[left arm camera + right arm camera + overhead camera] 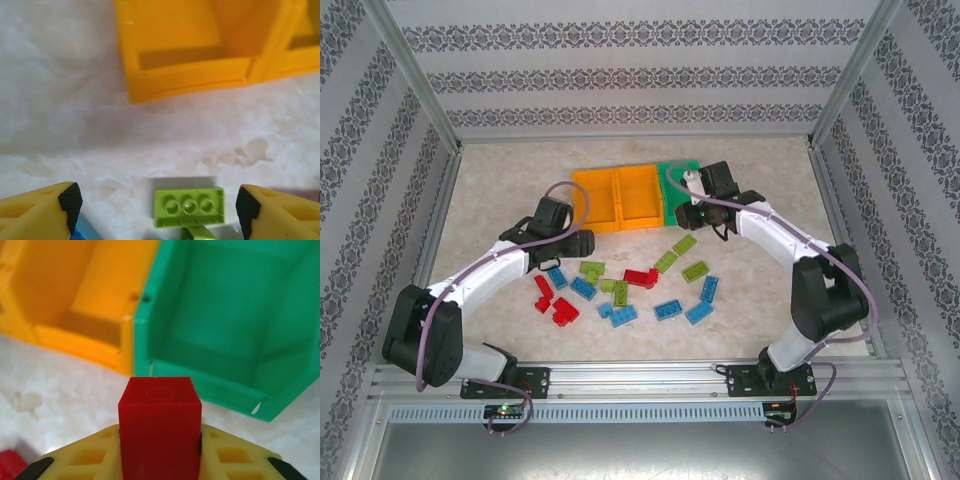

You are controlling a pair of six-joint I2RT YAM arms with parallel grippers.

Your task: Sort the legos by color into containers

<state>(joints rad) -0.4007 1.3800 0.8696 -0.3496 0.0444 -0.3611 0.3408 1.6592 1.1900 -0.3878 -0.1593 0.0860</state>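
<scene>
My right gripper (160, 452) is shut on a red lego (160, 425), held upright just in front of the green container (210, 385) and beside an orange container (75, 335). From above, the right gripper (698, 212) hovers at the green container's (672, 172) near edge. The left gripper (159, 205) is open and low over the table, with a lime lego (189, 206) lying hollow-side up between its fingertips (70, 200), touching neither. Ahead of it stand the two orange containers (190, 80). In the top view the left gripper (580, 240) sits just behind the left end of the loose legos (620, 290).
Red, blue and lime legos lie scattered mid-table, red ones (553, 300) at the left, blue and lime ones (680, 245) spread from left to right. A blue brick (87, 232) lies by my left finger. Patterned walls enclose the table.
</scene>
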